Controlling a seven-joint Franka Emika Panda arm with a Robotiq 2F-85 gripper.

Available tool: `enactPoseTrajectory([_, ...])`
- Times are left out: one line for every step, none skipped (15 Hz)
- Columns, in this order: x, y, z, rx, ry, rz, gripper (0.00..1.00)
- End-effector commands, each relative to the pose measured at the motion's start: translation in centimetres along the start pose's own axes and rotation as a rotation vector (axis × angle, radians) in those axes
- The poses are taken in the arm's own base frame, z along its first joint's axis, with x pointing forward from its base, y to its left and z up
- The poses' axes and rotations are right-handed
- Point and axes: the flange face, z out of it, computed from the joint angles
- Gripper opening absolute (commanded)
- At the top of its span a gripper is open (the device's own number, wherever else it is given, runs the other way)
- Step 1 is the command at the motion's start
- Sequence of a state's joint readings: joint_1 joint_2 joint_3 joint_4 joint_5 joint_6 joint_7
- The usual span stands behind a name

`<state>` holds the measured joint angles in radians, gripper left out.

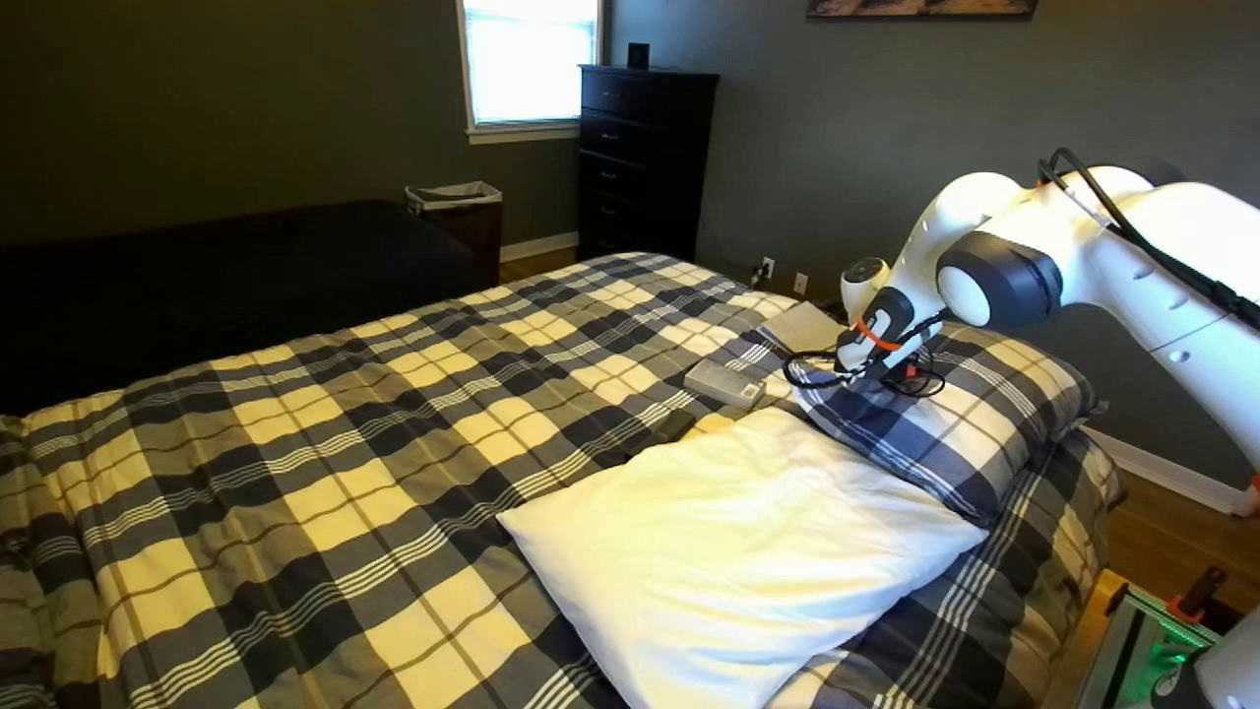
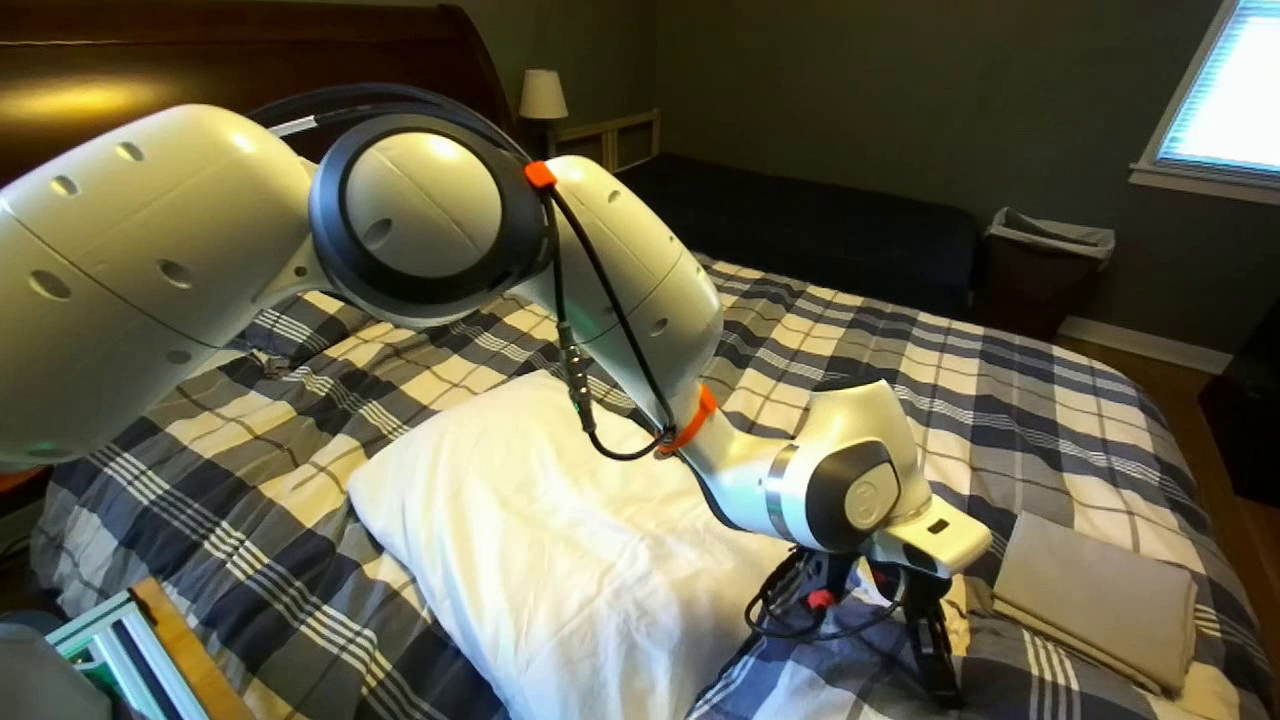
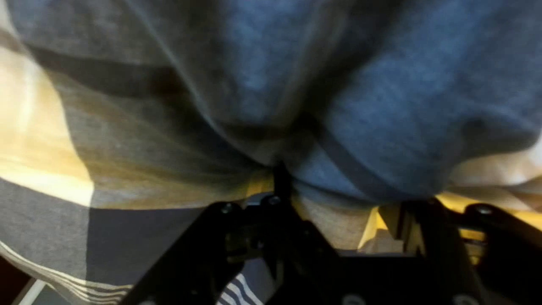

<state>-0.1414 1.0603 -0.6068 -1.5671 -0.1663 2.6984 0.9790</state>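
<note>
The pincer is down at the plaid pillow, its 2 fingers standing apart with pillow cloth bunched about and between them; whether they are clamped on that cloth I cannot tell. In the wrist view the folds, mostly blue and grey, crease in towards a fingertip (that picture is dark and rather blurred).

The plaid pillow lies at the near edge of the white pillow, the 2 touching along a side. Near the pincer are a flat grey box with a pale label at its end and a folded beige-grey cloth. A small dark object sits just beside the white pillow, too small to identify. All of these rest on the plaid-covered bed.

The robot arm, white with dark joint covers and orange straps, reaches across above the white pillow in an exterior view. Farther out come a dark wooden headboard, a table lamp with a white shade, a low dark-covered bed, a lined hamper, a tall black dresser showing 5 drawers, and a bright window.
</note>
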Motion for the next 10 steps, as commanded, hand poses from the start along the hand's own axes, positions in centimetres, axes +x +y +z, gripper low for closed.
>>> enactPoseTrajectory([0.9, 1.0, -0.7, 0.034, -0.059, 0.020, 0.22])
enactPoseTrajectory([1.3, 1.3, -1.5, 0.046, -0.057, 0.022, 0.15])
enactPoseTrajectory([1.8, 1.7, -2.4, 0.056, -0.057, 0.022, 0.07])
enactPoseTrajectory([2.5, 2.0, -3.4, 0.064, -0.051, 0.017, 0.01])
enactPoseTrajectory([3.0, 2.5, -4.5, 0.075, -0.052, 0.012, 0.00])
enactPoseTrajectory([3.3, 2.9, -5.5, 0.086, -0.065, 0.008, 0.00])
enactPoseTrajectory([3.8, 3.4, -6.9, 0.089, -0.075, 0.001, 0.02])
enactPoseTrajectory([4.1, 4.0, -7.8, 0.093, -0.087, -0.007, 0.02])
enactPoseTrajectory([4.6, 4.6, -8.8, 0.089, -0.093, -0.013, 0.01])
enactPoseTrajectory([5.1, 5.2, -9.7, 0.090, -0.099, -0.015, 0.02])
